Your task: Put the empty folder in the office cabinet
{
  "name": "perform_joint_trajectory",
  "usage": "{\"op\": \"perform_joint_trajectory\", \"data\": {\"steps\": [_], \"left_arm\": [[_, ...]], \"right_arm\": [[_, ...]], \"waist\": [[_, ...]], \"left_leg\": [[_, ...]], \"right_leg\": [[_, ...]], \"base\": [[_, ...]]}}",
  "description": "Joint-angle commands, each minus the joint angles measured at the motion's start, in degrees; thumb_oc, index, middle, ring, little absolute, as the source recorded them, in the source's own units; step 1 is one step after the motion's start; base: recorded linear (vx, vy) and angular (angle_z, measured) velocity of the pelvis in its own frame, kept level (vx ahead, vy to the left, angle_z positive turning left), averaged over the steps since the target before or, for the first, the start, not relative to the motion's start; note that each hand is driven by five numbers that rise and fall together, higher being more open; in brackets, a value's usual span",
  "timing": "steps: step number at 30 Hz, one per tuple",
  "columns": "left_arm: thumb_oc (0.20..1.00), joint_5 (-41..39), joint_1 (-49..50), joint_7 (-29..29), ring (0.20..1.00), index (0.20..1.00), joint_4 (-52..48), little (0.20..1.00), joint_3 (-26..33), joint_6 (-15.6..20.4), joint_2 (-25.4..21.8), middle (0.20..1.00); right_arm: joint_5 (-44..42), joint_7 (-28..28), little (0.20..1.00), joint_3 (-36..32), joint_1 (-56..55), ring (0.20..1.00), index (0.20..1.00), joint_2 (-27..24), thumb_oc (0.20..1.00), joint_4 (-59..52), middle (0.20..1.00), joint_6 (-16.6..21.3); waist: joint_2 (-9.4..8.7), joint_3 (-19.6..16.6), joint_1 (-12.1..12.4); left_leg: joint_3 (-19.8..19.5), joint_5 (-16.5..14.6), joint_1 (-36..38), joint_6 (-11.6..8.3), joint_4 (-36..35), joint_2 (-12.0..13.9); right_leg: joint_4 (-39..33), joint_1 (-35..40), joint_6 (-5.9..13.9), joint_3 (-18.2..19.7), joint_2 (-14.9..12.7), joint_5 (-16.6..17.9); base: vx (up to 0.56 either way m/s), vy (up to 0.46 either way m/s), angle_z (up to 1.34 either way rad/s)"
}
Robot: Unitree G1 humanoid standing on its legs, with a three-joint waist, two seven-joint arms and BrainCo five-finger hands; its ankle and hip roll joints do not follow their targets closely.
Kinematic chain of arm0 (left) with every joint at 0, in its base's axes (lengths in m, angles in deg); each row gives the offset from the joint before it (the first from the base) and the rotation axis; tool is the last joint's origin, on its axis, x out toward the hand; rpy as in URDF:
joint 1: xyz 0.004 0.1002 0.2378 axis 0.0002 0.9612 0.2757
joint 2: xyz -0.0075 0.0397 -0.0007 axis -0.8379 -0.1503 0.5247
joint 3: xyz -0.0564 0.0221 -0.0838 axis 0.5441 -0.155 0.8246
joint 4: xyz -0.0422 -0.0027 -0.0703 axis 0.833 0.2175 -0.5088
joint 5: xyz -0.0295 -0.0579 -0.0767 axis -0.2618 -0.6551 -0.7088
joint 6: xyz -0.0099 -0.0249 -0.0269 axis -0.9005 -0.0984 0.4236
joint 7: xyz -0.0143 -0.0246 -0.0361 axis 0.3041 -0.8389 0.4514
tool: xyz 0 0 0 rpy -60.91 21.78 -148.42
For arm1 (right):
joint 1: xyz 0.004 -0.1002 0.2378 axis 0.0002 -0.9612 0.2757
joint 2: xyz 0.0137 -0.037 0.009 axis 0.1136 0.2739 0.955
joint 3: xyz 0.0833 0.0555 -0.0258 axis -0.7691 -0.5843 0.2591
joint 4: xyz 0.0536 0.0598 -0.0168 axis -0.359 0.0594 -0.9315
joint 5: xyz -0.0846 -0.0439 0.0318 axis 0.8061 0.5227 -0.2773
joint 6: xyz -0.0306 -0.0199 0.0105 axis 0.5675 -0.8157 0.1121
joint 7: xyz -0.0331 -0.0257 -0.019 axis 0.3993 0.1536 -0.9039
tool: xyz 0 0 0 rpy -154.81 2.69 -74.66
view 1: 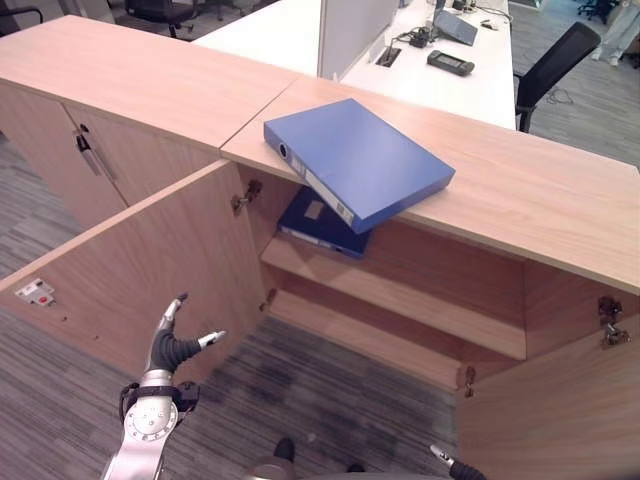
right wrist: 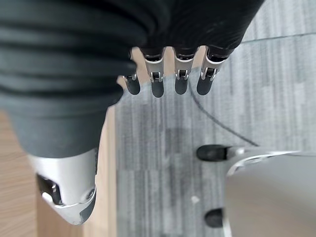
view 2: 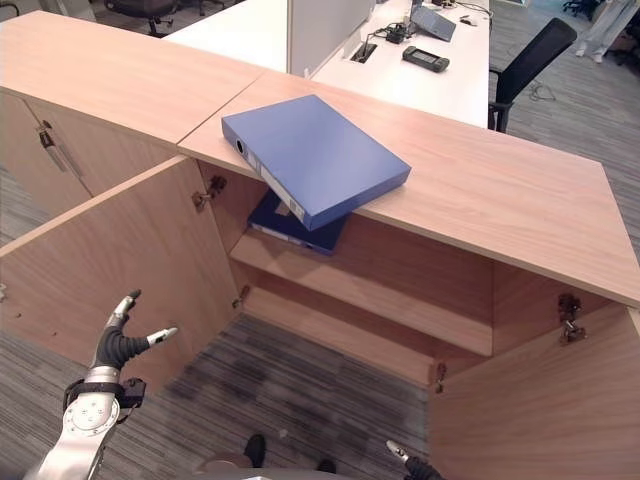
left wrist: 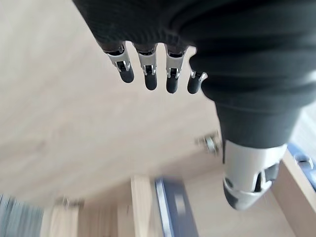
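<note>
Blue cardboard folder lies flat on the wooden office cabinet top, one corner overhanging the open compartment, where a second blue folder rests on the shelf. At 7 o'clock the left hand is raised empty, fingers spread; at 5 o'clock the right hand hangs with relaxed fingers, empty.

The left arm is seen rising from the lower left of the eye views, with the left robot hand raised at its end, palm empty. Its fingers are held straight in a row and the thumb is spread well apart from them. The right robot hand is kept low at the bottom edge; its fingers are likewise extended, nothing being held.
</note>
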Motion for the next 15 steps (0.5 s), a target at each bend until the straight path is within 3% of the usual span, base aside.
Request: {"op": "perform_joint_trajectory", "data": {"steps": [1, 4, 8, 15], "left_arm": [[1.0, 7.16, -2.93, 8.41, 1.0, 1.0, -4.55, 1.0, 2.71, 4.54, -1.35, 1.0], [1.0, 10.91, -4.44, 9.89, 1.0, 1.0, -4.95, 1.0, 2.13, 4.36, -3.09, 1.0], [1.0, 20.91, -10.9, 10.91, 1.0, 1.0, -4.98, 1.0, -2.42, 3.21, -10.15, 1.0], [1.0, 31.91, -19.87, 12.97, 1.0, 1.0, -2.73, 1.0, -6.78, 0.06, -18.38, 1.0]], "right_arm": [[-1.14, -1.84, 1.0, 3.24, 2.41, 1.0, 1.0, 0.29, 1.0, 0.16, 1.0, 1.99], [-1.23, -2.15, 1.0, 3.6, 2.38, 1.0, 1.0, 0.57, 1.0, 0.22, 1.0, 2.34], [-0.39, -2.39, 1.0, 4.2, 2.29, 1.0, 1.0, 0.32, 1.0, 0.69, 1.0, 2.84], [1.26, -2.16, 1.0, 4.27, 1.95, 1.0, 1.0, -0.83, 1.0, 1.1, 1.0, 2.9]], "waist": [[-0.9, 0.46, -0.34], [-0.88, 0.2, -0.66], [-0.28, -1.07, -2.43], [0.56, -2.71, -4.89]], "left_leg": [[2.07, -2.62, -1.04, -0.92, 0.19, 1.46], [2.34, -2.86, -0.81, -0.95, 0.19, 1.43], [3.17, -3.54, 0.05, -0.98, 0.19, 1.31], [4.78, -4.56, 1.3, -0.77, 0.19, 0.9]], "right_leg": [[0.03, -1.65, 6.01, -0.7, -2.92, 2.08], [0.03, -1.62, 6.18, -0.57, -3.1, 2.16], [0.03, -1.4, 6.59, 0.1, -3.46, 2.39], [0.03, -1.36, 7.1, 1.36, -3.8, 2.9]], "base": [[0.01, 0.02, -0.04], [0.01, 0.025, -0.04], [0.03, 0.04, -0.06], [0.03, 0.054, -0.14]]}}
